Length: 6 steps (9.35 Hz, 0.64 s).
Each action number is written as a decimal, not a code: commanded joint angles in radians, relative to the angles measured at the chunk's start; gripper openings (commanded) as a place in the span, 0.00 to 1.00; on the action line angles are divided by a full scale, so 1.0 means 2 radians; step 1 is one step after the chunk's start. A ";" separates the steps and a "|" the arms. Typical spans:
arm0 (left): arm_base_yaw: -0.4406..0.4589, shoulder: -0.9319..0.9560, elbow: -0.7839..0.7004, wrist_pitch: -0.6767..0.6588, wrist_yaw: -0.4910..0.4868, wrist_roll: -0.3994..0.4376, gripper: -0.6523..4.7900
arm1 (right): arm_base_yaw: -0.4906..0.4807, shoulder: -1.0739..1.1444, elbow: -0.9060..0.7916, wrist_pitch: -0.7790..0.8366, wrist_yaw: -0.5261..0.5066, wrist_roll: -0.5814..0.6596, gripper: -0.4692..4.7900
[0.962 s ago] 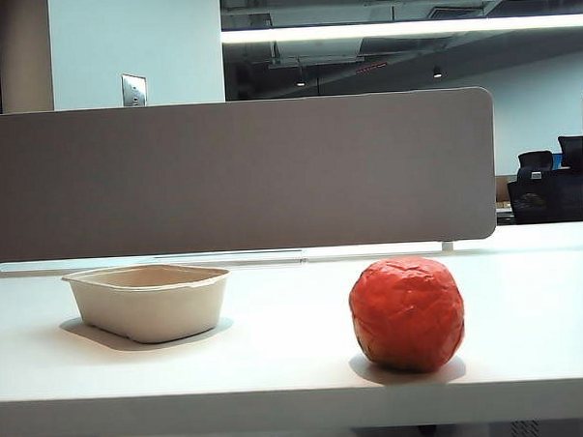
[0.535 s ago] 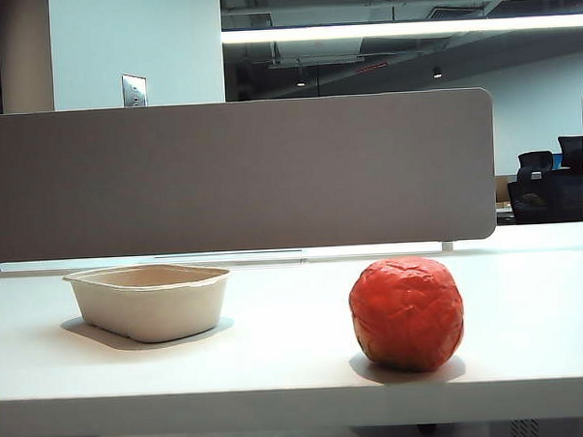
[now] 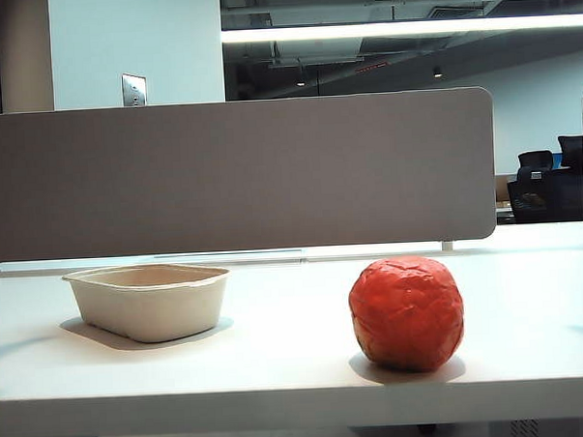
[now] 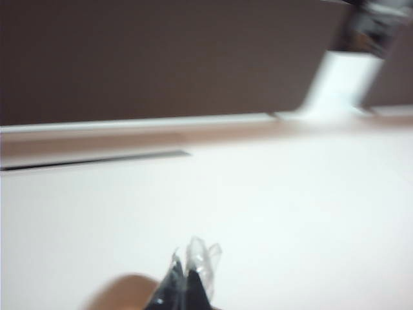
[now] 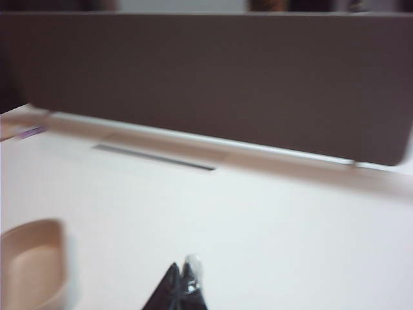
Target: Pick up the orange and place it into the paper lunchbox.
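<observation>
Oranges with crinkled, glossy skin like this one (image 3: pixel 407 313) are asking for a centred grip, so we are planning the approach before anything touches it. It is sitting on the white counter (image 3: pixel 279 364), near the front edge and well apart from the paper lunchbox (image 3: pixel 148 301), which is standing empty further left and a little further back, in front of the grey divider panel (image 3: pixel 236 172).

Neither arm is showing in the exterior view. In its wrist view, our left end effector (image 4: pixel 187 284) is showing in front of the lunchbox's rim with its fingers pressed together, holding nothing. Our right end effector (image 5: pixel 182 284) is likewise closed and empty, with the lunchbox (image 5: pixel 29 265) near it.

We are judging the reach as the step in hand: the chosen end effector needs to be opening wide, straddling the orange at its broadest part, then closing gently so the wrinkled surface is not slipping.
</observation>
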 commanded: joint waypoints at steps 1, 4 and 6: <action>-0.044 0.011 0.024 -0.033 -0.002 0.015 0.11 | 0.058 0.016 0.003 0.008 0.019 0.009 0.09; -0.085 0.011 0.057 -0.103 -0.037 0.016 0.11 | 0.139 0.023 0.003 0.003 0.033 0.013 0.09; -0.085 0.008 0.066 -0.102 -0.044 0.042 0.11 | 0.286 0.027 -0.004 -0.168 0.043 0.029 0.09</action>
